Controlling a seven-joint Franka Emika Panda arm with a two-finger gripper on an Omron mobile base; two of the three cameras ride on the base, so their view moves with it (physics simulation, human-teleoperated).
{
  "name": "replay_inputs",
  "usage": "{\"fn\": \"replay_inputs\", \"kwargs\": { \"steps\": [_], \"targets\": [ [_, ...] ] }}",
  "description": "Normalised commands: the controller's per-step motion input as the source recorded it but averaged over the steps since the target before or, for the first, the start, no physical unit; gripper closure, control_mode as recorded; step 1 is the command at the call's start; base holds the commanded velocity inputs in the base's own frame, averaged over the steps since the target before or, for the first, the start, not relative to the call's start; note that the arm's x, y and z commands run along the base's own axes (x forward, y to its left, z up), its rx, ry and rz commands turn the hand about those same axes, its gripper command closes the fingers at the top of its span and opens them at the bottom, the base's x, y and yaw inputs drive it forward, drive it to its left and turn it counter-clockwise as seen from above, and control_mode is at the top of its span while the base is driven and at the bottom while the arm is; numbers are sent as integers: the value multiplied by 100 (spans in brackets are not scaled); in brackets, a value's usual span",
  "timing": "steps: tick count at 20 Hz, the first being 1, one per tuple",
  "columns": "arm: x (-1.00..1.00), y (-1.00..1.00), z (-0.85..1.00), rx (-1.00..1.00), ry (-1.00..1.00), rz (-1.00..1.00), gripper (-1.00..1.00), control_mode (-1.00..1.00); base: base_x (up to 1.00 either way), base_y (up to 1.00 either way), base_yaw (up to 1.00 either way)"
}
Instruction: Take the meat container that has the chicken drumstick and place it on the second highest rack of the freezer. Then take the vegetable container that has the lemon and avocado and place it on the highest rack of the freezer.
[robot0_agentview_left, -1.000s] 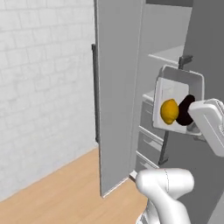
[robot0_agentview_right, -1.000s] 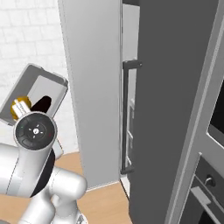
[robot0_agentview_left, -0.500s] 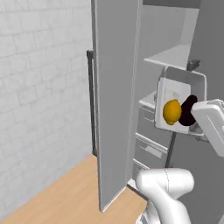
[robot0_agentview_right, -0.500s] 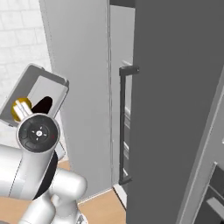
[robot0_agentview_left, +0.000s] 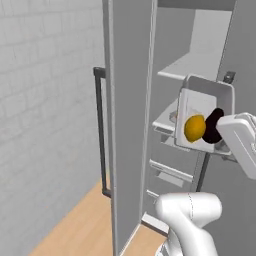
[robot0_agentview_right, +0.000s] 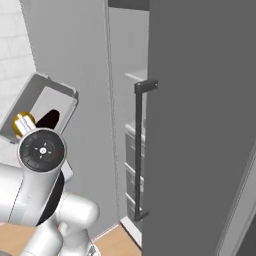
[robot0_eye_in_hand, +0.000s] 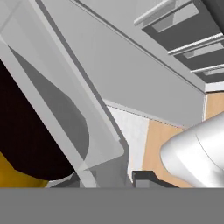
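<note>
My gripper (robot0_eye_in_hand: 116, 177) is shut on the rim of the clear vegetable container (robot0_agentview_left: 205, 112), which hangs tipped on its side in front of the open freezer (robot0_agentview_left: 190, 100). Inside it the yellow lemon (robot0_agentview_left: 195, 127) and the black avocado (robot0_agentview_left: 214, 125) rest against the lower wall. From the other side the container (robot0_agentview_right: 45, 105), lemon (robot0_agentview_right: 22, 124) and avocado (robot0_agentview_right: 48, 119) sit just above my wrist. The highest rack (robot0_agentview_left: 195, 65) is a pale shelf above and behind the container, with the second shelf (robot0_agentview_left: 165, 117) level with it. The edge of the meat container shows on the second shelf; the chicken drumstick is hidden.
The freezer door (robot0_agentview_left: 127, 125) stands open at the left, its dark bar handle (robot0_agentview_left: 100, 130) on the outer face. Grey drawers (robot0_agentview_left: 167, 172) lie below the shelves. A dark grey panel (robot0_agentview_right: 200, 125) with a bar handle (robot0_agentview_right: 139, 150) stands close on the right. A white brick wall (robot0_agentview_left: 45, 125) is at left.
The whole picture has shifted, so the base has driven closer to the freezer. The container stays held the same way in my gripper.
</note>
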Motion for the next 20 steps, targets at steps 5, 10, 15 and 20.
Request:
{"fn": "replay_inputs", "kwargs": {
  "steps": [5, 10, 15, 20],
  "targets": [
    [0, 0, 0, 0, 0, 0, 100, 100, 29, 1, -37],
    [0, 0, 0, 0, 0, 0, 100, 100, 51, 8, -37],
    [0, 0, 0, 0, 0, 0, 100, 100, 84, 34, -35],
    [0, 0, 0, 0, 0, 0, 100, 100, 86, 59, -32]
  ]
}}
